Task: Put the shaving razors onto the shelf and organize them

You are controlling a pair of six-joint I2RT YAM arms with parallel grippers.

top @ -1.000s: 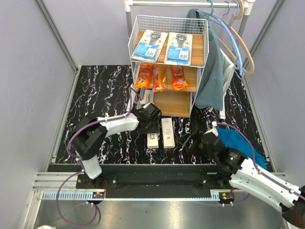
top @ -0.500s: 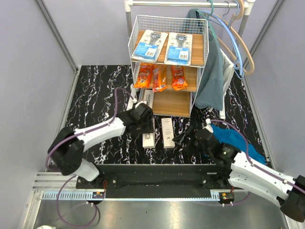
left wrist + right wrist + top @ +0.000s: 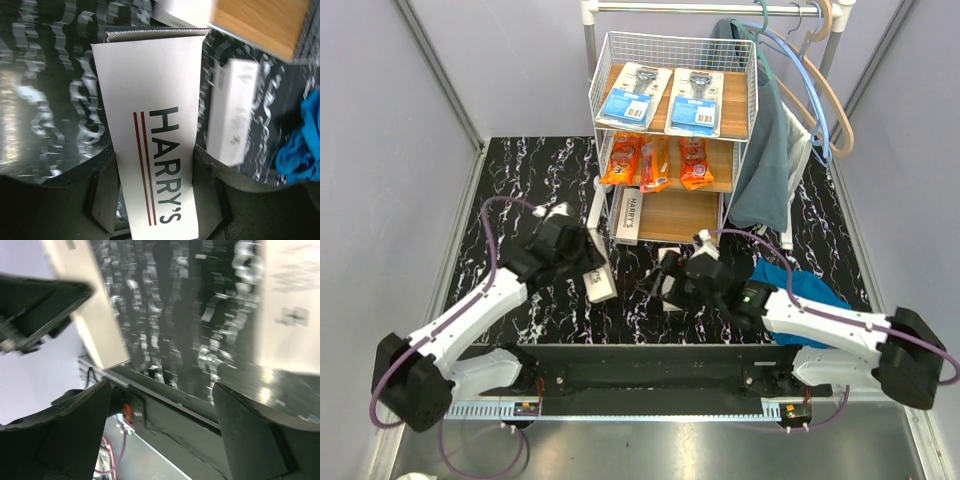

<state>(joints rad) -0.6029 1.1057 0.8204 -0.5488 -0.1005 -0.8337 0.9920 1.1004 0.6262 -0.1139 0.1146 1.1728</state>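
Observation:
My left gripper (image 3: 588,272) is shut on a long white HARRY'S box (image 3: 599,284) and holds it over the floor, left of the shelf (image 3: 740,120). In the left wrist view this box (image 3: 150,125) sits between my fingers (image 3: 104,195). A second white box (image 3: 232,115) lies on the floor; my right gripper (image 3: 662,282) is open just over it, hiding most of it. It shows in the right wrist view (image 3: 292,305). The shelf holds two blue blister cards (image 3: 632,92), three orange bags (image 3: 655,163) and one HARRY'S box (image 3: 632,213) on the bottom board.
A white clothes rail (image 3: 710,8) with hangers and a grey-green garment (image 3: 765,160) stands right of the shelf. A blue cloth (image 3: 810,290) lies on the black marbled floor (image 3: 520,190) at the right. Grey walls close in both sides.
My left gripper lifted one HARRY'S box off the floor and drew back to the left with it. My right arm swung left, toward the other box.

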